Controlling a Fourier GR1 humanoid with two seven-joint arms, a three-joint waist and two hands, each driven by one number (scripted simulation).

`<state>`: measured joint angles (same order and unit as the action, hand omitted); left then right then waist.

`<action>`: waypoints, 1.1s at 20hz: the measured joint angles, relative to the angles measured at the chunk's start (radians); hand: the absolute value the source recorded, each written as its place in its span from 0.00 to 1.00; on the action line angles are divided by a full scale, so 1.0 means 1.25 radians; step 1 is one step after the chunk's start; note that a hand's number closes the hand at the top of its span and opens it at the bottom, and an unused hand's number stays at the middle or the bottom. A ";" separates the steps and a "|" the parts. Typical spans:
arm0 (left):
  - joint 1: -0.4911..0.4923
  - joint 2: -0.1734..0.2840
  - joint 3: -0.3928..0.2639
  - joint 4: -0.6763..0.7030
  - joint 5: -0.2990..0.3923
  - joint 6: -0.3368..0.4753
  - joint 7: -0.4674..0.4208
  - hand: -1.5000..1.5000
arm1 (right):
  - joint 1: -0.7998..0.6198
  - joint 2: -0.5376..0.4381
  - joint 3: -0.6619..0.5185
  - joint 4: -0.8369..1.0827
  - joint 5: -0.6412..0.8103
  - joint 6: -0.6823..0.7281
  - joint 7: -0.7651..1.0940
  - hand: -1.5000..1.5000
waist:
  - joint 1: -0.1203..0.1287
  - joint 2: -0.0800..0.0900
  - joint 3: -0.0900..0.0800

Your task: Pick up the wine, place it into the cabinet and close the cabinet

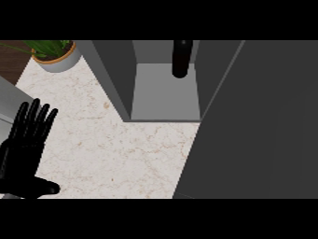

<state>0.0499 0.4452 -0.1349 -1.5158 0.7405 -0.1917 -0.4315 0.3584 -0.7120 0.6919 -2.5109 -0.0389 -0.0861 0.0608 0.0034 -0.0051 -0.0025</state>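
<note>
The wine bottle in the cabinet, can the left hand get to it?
Probably yes. The left hand rests open at the left, and bare counter lies between it and the open cabinet, where the wine bottle stands.

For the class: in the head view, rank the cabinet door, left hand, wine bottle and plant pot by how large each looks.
1. cabinet door
2. left hand, nearer the camera, so flattered
3. plant pot, partly cut off
4. wine bottle, partly cut off

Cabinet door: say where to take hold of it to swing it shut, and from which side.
Take the cabinet door by its free edge, the near end low in the view, coming from its right, outer face. It stands open as a broad dark panel beside the cabinet, with the wine already inside. No right hand shows; the left hand rests open.
</note>
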 measured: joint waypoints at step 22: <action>-0.038 0.092 0.096 0.056 0.077 -0.128 0.049 0.00 | -0.317 0.186 -0.055 0.061 -0.017 0.008 0.223 1.00 | 0.044 0.009 -0.004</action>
<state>0.0018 0.5606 -0.0143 -1.4460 0.8364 -0.3514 -0.3698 -0.0376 -0.4790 0.6227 -2.4342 -0.0599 -0.0762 0.3401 0.0580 0.0055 -0.0080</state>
